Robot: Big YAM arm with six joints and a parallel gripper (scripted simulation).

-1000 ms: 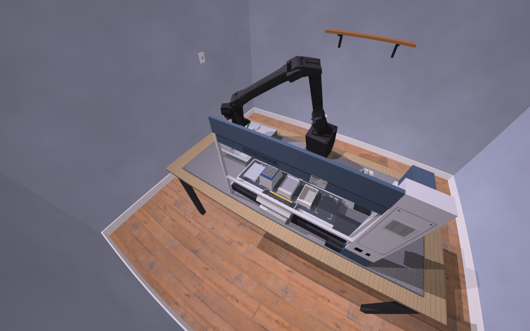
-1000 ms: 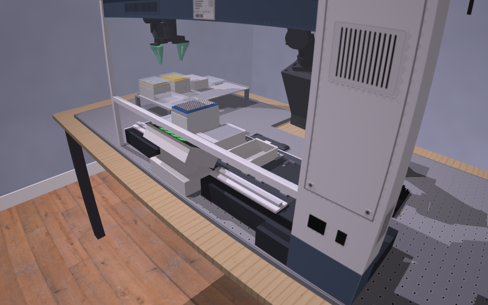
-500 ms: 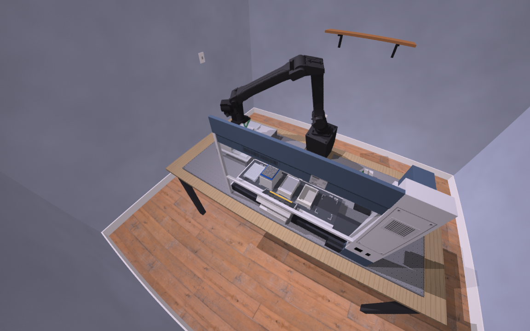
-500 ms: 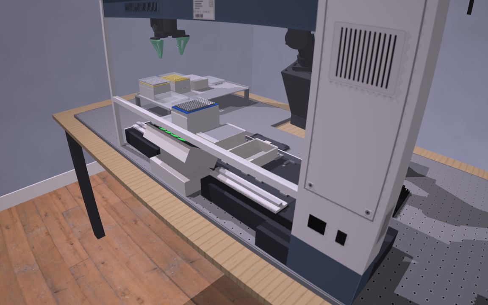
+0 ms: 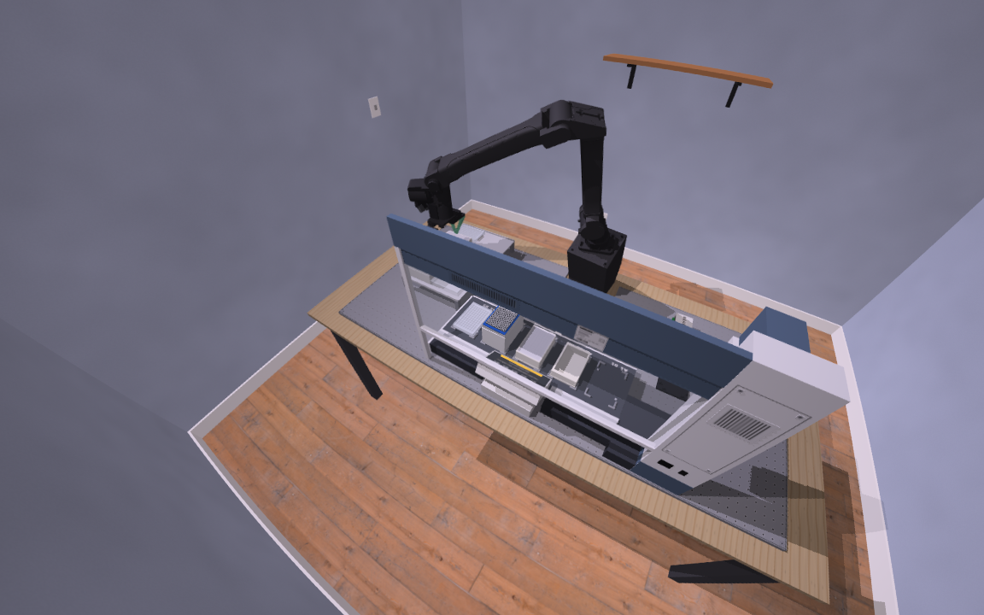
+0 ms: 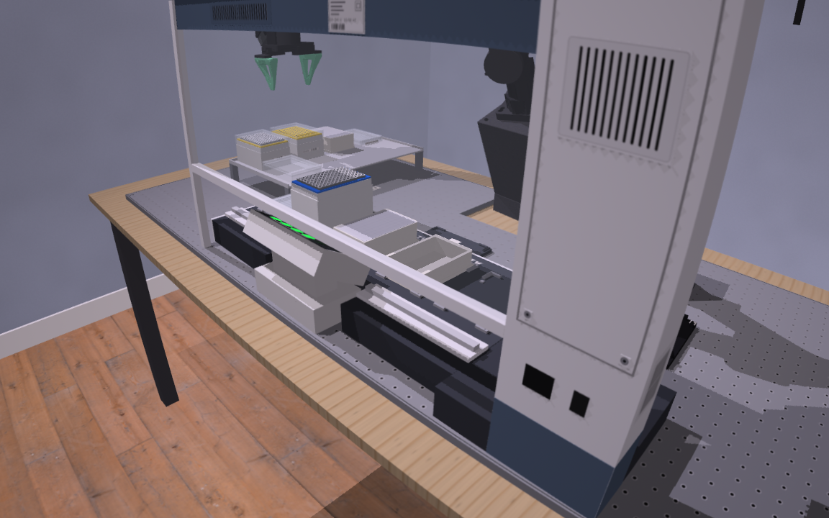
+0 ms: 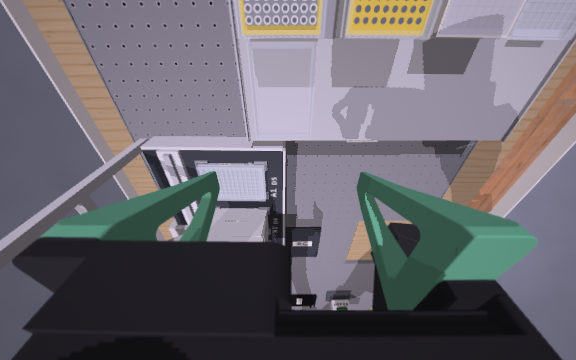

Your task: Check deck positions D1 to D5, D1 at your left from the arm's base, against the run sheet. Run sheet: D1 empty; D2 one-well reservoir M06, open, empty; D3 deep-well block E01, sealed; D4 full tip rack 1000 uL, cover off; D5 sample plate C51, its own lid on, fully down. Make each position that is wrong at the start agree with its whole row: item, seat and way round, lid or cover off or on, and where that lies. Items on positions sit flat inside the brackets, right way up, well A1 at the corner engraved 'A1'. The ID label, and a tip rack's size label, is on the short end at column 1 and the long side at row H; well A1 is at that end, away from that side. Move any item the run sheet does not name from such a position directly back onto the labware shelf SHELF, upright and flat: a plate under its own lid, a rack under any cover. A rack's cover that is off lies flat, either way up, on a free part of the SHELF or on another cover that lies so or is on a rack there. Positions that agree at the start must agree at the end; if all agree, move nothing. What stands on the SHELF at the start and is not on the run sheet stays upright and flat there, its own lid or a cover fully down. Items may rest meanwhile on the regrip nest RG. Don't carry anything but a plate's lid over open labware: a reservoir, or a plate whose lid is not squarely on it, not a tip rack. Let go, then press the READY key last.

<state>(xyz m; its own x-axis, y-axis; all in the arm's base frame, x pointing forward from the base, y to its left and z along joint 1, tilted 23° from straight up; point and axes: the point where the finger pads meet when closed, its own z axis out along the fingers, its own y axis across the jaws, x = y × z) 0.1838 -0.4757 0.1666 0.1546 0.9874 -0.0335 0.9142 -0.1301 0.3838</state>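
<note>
- Top view: high and far, looking obliquely down on the whole table (image 5: 434,397).
- Exterior view: close, low at the front corner, facing the deck.
- Wrist view: looks straight down past the hand (image 7: 288,210).
- All share the shelf (image 6: 391,149).

A laboratory bench — a perforated breadboard (image 6: 784,412) tops the wooden desk (image 6: 340,399). Near its front edge, tip racks (image 6: 330,193) and well plates (image 5: 471,317) sit in a liquid-handler frame (image 6: 604,193).
</note>
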